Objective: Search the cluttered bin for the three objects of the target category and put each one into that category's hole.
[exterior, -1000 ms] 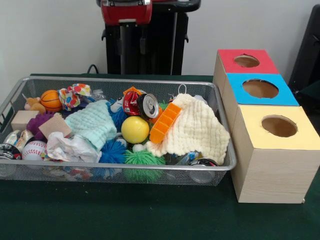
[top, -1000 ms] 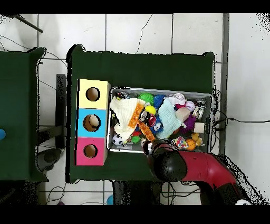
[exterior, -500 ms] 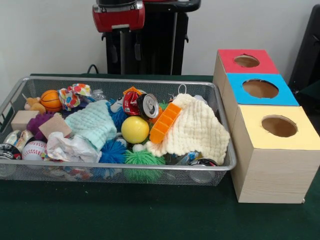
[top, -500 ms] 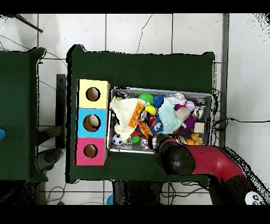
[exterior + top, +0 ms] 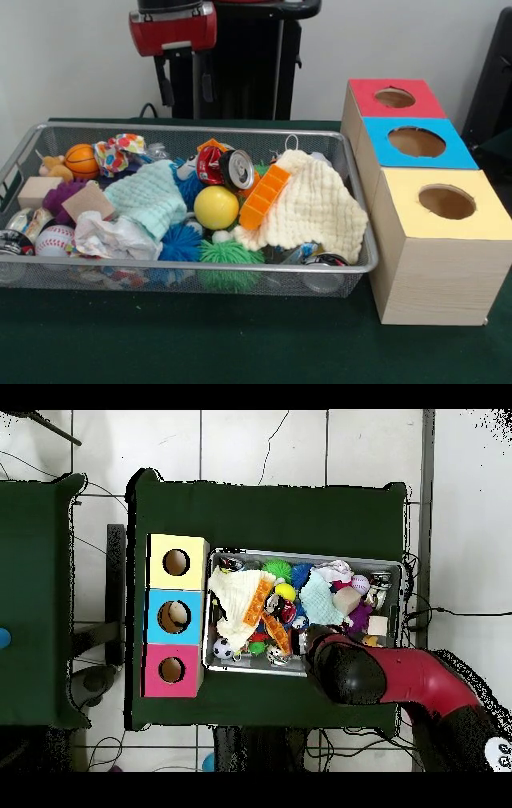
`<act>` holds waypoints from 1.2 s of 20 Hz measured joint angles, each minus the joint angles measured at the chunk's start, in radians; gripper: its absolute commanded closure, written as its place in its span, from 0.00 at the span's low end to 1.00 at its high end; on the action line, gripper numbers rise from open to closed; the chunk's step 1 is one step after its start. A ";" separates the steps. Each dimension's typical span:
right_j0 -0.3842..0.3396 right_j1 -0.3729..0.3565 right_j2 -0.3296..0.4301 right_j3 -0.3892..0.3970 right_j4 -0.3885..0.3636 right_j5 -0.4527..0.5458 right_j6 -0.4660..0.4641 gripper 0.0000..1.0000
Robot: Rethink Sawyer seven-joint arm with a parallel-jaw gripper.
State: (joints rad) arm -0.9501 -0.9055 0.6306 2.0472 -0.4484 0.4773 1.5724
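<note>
One soda can (image 5: 225,168) lies tilted, silver top facing front.

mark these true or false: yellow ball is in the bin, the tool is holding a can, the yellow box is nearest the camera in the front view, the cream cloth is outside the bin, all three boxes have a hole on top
1. The yellow ball lies in the bin: true.
2. The tool holds a can: false, it hangs empty above the bin; the can lies inside.
3. The yellow box is nearest the camera in the front view: true.
4. The cream cloth lies outside the bin: false, it lies inside.
5. Yellow, blue box and red box each have a top hole: true.
</note>
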 measured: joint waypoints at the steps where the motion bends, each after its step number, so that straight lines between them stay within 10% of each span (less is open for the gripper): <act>1: -0.005 0.000 0.006 -0.004 -0.003 0.009 0.000 0.00; 24: -0.022 0.044 0.055 -0.141 -0.230 0.078 0.000 0.00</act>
State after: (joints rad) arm -0.9717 -0.8619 0.6860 1.9059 -0.6789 0.5555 1.5722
